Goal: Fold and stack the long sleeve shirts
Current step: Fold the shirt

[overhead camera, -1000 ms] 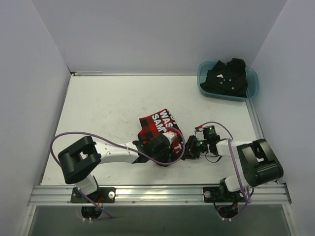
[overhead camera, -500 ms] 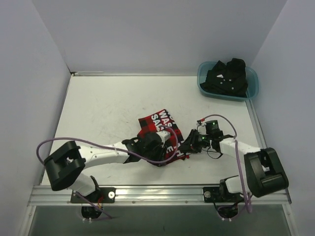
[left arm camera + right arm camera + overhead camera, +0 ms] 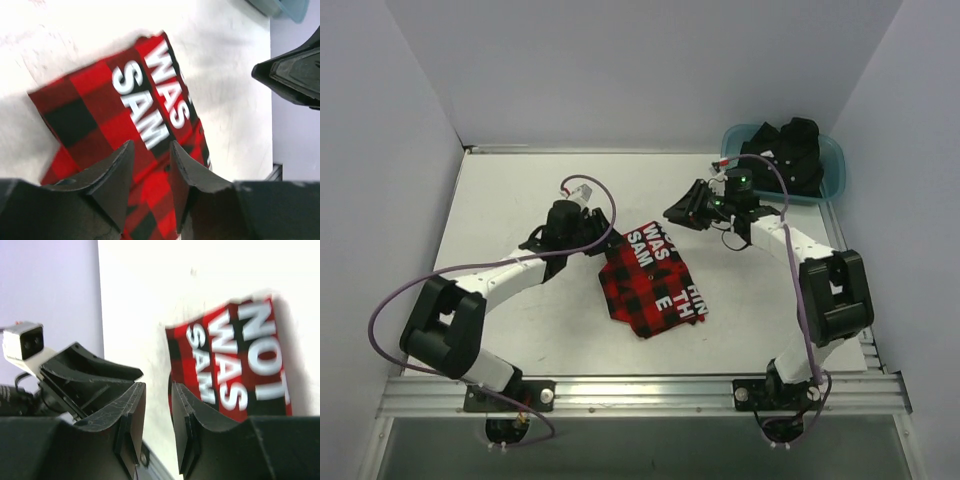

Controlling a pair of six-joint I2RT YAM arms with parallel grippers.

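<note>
Red flannel [image 3: 655, 285] lies folded mid-worktop [image 3: 520, 200], long axis running far-left to near-right. Left claw [image 3: 151, 150] hovers off its far-left corner, right claw [image 3: 158, 387] off its far edge. Both have jaws apart, nothing gripped. Black shirt [image 3: 785, 155] sits heaped in tub [image 3: 825, 192] at far right, just beyond right claw. Likely a later pick, and the right arm is nearer.

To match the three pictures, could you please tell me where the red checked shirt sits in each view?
Top external: red checked shirt, near the middle of the table.
Left wrist: centre and lower left.
Right wrist: right half.
Shared landmark: its white lettering, "WAS SAM".
</note>
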